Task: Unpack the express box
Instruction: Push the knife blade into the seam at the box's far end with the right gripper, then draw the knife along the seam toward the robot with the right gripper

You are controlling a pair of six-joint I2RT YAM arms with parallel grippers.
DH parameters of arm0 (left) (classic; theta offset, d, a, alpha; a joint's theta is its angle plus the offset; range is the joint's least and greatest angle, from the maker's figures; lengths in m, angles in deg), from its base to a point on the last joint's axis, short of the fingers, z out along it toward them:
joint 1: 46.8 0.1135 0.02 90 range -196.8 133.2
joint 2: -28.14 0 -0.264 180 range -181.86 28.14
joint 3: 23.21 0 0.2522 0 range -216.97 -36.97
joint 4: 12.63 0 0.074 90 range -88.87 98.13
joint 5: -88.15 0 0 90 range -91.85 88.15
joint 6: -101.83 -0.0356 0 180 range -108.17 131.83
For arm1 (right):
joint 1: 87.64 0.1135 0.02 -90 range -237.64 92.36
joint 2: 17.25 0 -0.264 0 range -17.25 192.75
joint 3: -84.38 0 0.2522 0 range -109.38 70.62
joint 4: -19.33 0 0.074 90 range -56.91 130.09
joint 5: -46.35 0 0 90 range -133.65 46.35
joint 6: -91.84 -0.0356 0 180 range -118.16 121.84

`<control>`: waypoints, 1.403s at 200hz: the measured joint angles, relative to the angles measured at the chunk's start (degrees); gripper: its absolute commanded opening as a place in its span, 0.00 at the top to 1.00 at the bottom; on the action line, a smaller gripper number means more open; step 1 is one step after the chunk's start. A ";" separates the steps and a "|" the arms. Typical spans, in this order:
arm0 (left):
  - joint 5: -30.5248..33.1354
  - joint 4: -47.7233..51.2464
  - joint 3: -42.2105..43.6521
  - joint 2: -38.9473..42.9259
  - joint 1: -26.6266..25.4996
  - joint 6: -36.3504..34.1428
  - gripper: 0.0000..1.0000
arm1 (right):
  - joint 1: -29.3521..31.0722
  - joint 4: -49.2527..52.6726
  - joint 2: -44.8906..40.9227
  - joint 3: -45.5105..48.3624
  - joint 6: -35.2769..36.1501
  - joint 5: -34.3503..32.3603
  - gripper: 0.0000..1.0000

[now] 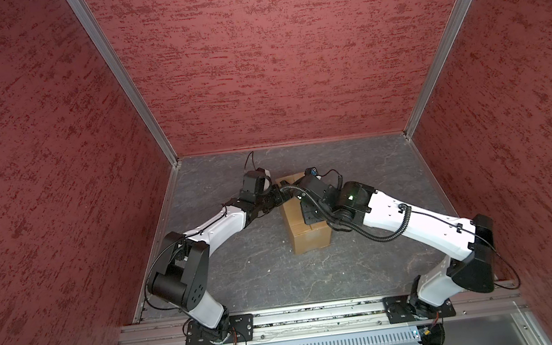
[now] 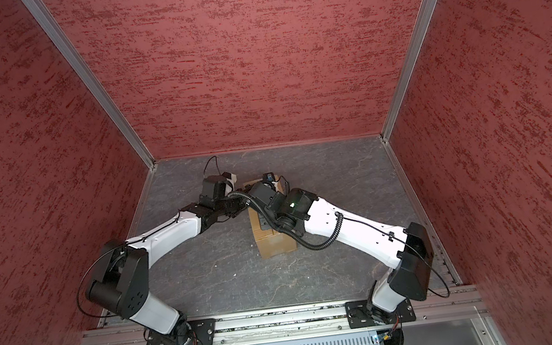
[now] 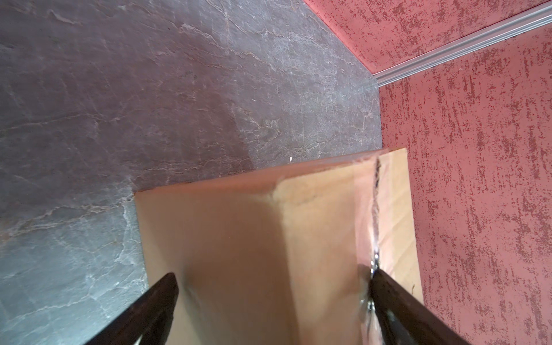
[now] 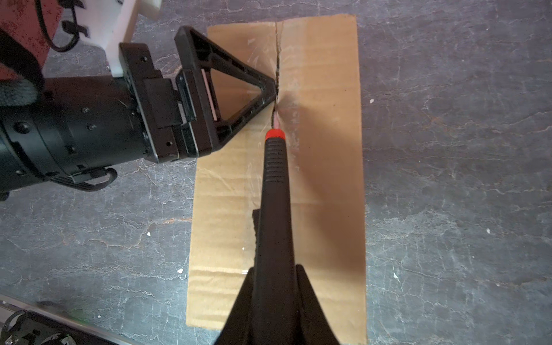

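The express box [image 1: 311,239] [image 2: 276,243], a plain brown carton, lies on the grey floor between both arms. My right gripper [image 4: 274,268] is shut on a black-handled knife [image 4: 274,185] with a red collar [image 4: 274,134]. Its blade sits in the box's [image 4: 325,149] taped centre seam, which is split from there to the far end. My left gripper [image 3: 272,274] is open astride the box's [image 3: 268,224] long top edge. One of its fingers [image 4: 267,89] touches the top at the seam beside the blade, and the other stands beside the side wall.
Red textured walls [image 1: 271,55] close in the grey stone-patterned floor [image 1: 244,274] on three sides. An aluminium rail [image 1: 320,313] with both arm bases runs along the front. My right arm's wrist [image 1: 320,193] covers much of the box top in both top views.
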 measured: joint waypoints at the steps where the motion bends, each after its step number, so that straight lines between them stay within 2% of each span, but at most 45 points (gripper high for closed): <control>1: 0.00 0.00 0.02 0.00 0.00 0.00 0.00 | 0.00 0.00 0.00 0.00 -0.02 0.00 1.00; 112: 0.00 -0.26 0.04 -0.02 0.00 0.63 0.00 | 0.00 -0.39 0.46 0.17 -0.63 0.44 1.00; 176: 0.07 -0.33 0.04 -0.57 0.00 0.90 0.00 | -0.13 0.44 0.66 0.17 -0.17 2.99 1.00; 280: 1.62 -0.24 -0.44 -1.11 -0.55 1.09 0.00 | 1.03 9.46 1.18 -3.50 0.57 4.52 1.00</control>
